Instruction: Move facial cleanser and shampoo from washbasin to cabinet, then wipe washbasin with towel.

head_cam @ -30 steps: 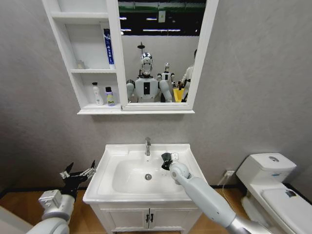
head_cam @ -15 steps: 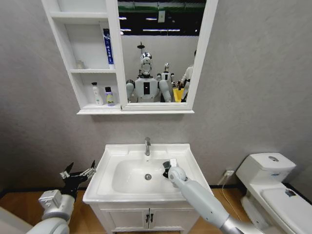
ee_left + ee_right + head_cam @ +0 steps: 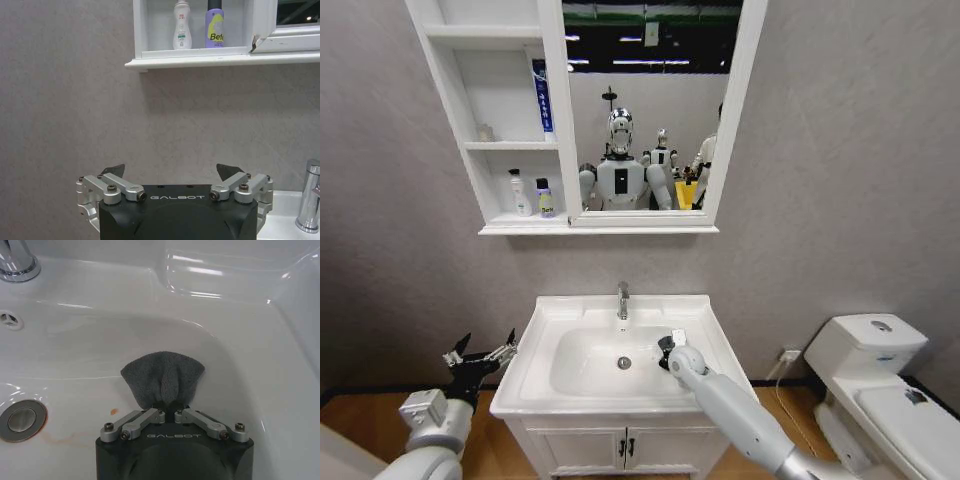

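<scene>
Grey cloth is pinched in the right gripper (image 3: 168,410), its fingers closed on the towel (image 3: 162,378) and pressing it against the inner slope of the washbasin (image 3: 552,320) bowl, on the right side, near the drain (image 3: 21,420). Off to the left of the sink, the left gripper (image 3: 480,358) hangs with its fingers spread wide, holding nothing. Up on the wall, the cabinet (image 3: 510,226) has a white bottle (image 3: 182,26) and a purple bottle (image 3: 216,25) standing side by side in its lowest niche.
</scene>
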Motion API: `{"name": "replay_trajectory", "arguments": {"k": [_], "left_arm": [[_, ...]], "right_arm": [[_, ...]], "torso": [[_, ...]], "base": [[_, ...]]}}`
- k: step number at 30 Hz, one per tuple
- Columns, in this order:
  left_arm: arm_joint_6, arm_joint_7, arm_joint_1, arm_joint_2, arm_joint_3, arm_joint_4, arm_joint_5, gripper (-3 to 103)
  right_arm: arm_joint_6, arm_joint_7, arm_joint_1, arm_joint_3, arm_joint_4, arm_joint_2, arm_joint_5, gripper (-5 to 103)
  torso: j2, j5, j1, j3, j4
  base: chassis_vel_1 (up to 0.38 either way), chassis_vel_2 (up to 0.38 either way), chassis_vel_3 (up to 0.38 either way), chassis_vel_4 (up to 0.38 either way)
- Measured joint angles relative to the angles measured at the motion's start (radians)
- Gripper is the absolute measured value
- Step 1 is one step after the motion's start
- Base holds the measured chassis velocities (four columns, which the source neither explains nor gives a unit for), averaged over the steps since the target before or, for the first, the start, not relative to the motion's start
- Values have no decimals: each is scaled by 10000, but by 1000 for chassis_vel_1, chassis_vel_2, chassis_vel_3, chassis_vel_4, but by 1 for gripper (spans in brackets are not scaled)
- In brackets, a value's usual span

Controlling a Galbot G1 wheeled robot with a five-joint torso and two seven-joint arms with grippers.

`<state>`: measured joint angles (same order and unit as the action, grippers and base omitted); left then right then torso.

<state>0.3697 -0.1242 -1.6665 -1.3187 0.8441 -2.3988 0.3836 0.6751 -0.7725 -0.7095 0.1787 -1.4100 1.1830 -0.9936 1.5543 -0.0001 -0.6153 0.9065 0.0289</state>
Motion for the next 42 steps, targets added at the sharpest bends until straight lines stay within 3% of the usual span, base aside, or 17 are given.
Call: {"name": "replay_trajectory", "arguments": {"k": [22,30,42], "left_arm": [[0,0,0,0,0,0,0,100],[0,0,0,0,0,0,0,100],[0,0,0,0,0,0,0,100]], "right_arm": [[-286,847,-179,-295,881,971,671,3],[-511,1451,-89,-352,1739,1571,1510,3],[-982,1973,144,-152,2477,2183,2018,3]], "torso": [[0,-1,0,0,0],[1,-1,1,-1,-1],[-1,0,0,1,0]], "base": [[0,0,0,0],[0,0,0,0],[0,0,0,0]]}}
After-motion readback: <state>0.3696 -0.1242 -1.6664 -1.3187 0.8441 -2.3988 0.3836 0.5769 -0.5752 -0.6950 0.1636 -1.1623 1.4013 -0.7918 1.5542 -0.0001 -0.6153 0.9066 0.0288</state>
